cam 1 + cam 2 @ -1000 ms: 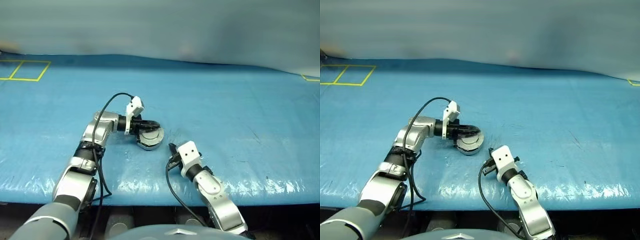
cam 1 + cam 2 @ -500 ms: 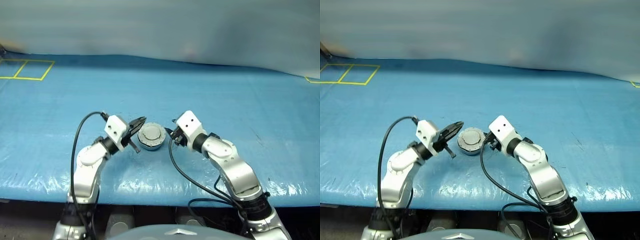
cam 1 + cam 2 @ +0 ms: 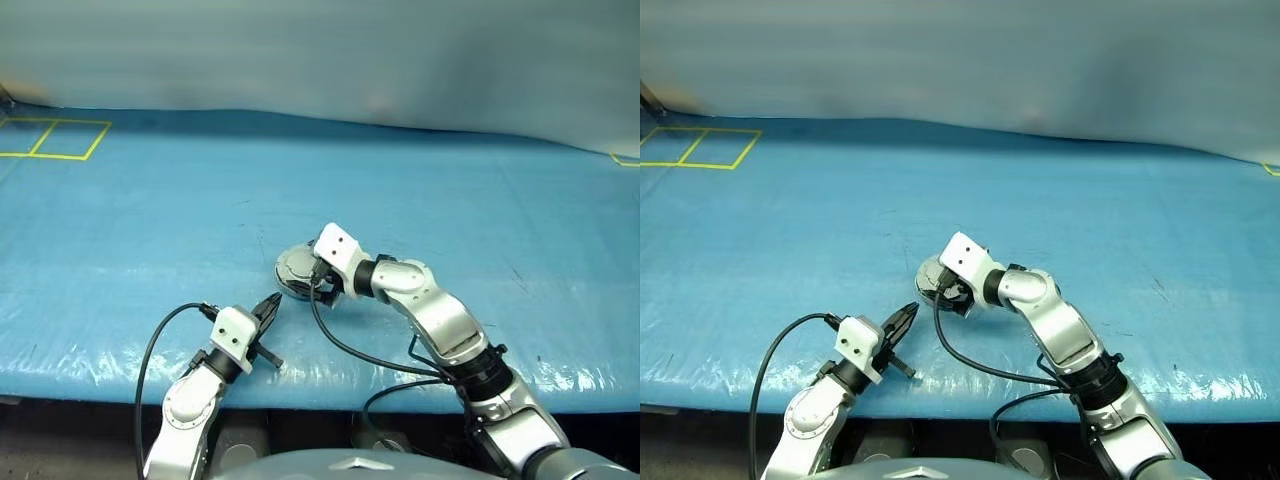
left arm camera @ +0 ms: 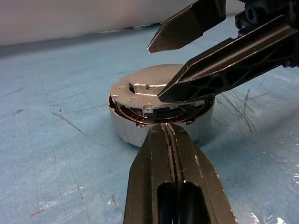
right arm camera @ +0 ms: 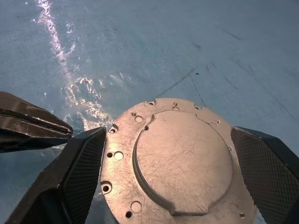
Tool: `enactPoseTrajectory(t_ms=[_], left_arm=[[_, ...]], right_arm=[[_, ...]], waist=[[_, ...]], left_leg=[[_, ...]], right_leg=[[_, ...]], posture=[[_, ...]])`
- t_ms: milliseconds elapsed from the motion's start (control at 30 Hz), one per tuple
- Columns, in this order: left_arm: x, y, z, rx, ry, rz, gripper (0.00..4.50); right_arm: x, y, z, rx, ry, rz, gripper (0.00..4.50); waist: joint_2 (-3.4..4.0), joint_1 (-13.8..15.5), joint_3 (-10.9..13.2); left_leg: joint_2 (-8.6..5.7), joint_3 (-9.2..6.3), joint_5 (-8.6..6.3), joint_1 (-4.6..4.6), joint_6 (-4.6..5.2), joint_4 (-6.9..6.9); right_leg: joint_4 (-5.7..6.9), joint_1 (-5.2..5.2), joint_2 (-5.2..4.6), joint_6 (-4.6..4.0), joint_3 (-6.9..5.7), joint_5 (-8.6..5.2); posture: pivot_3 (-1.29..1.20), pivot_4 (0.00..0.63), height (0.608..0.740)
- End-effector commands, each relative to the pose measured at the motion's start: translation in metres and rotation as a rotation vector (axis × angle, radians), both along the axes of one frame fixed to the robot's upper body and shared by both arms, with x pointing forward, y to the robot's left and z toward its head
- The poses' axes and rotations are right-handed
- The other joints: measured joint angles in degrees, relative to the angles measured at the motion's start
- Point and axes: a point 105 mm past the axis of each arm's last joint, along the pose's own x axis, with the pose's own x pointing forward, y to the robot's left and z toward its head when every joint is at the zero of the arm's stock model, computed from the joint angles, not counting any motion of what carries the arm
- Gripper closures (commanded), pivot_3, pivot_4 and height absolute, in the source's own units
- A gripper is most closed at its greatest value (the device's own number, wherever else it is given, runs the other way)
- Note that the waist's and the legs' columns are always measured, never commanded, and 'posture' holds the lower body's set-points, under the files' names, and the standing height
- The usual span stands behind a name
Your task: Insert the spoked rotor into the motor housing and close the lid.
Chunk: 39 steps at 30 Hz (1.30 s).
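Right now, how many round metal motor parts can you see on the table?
2: the lid sits tilted on the motor housing, between the right gripper's open fingers. A rotor may be hidden inside.

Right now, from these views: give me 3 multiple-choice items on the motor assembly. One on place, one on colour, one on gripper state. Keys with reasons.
1. Where does the lid lie?
A. on top of the motor housing
B. flat on the blue sheet beside the housing
C. lifted clear in the left gripper

2. What colour shows in the gap under the lid's edge?
A. green
B. copper-red
C. white

3. How do the grippers stand?
A. both open
B. left open, right shut
C. left gripper shut, right gripper open

Key:
1 A: the left wrist view shows the lid on the housing, slightly askew, with a gap at the near edge.
2 B: copper-red windings show through that gap.
3 C: the left fingers are pressed together, short of the housing; the right fingers stand apart on either side of the lid.
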Motion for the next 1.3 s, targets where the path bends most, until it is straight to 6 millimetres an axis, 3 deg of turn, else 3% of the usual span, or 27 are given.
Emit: enactPoseTrajectory(t_ms=[33, 300, 500, 900, 1300], left_arm=[[0.001, 0.000, 0.005, -0.025, -0.039, 0.030, 4.50], [0.003, -0.001, -0.001, -0.012, -0.024, 0.036, 4.50], [0.003, -0.003, -0.002, -0.010, -0.016, 0.022, 4.50], [0.007, -0.003, 0.003, -0.037, -0.018, 0.032, 4.50], [0.007, -0.002, 0.004, -0.048, -0.018, 0.044, 4.50]], right_arm=[[0.007, 0.007, 0.011, 0.037, -0.038, 0.001, 0.03], [0.011, 0.008, 0.003, 0.058, 0.005, -0.031, 0.03], [0.011, 0.007, -0.002, 0.061, 0.022, -0.048, 1.48], [0.011, 0.012, 0.004, 0.082, -0.025, -0.069, 1.48], [0.011, 0.012, -0.010, 0.015, -0.039, -0.081, 1.48]], waist=[[0.00, 0.0, 0.0], [0.03, -0.1, 0.0], [0.04, -0.1, 0.0], [0.04, -0.1, 0.0], [0.04, -0.4, 0.0]], left_leg=[[0.00, 0.00, 0.00, 0.00, 0.00, -0.01], [0.00, 0.00, -0.01, 0.01, -0.01, -0.05], [0.00, 0.01, -0.01, -0.01, -0.02, -0.11], [0.01, 0.05, -0.01, -0.02, -0.02, -0.24], [0.02, 0.06, -0.01, -0.01, -0.02, -0.25]], right_leg=[[0.00, 0.00, 0.00, 0.00, 0.00, 0.00], [0.00, -0.04, 0.00, 0.00, 0.00, 0.00], [-0.01, -0.35, 0.00, 0.00, 0.00, 0.00], [-0.02, -0.45, 0.00, -0.02, 0.01, -0.01], [-0.02, -0.46, 0.00, -0.02, 0.02, -0.01]], posture=[[0.00, 0.150, 0.740], [0.00, 0.150, 0.740], [0.00, 0.150, 0.740], [0.00, 0.150, 0.740], [0.00, 0.150, 0.740]])
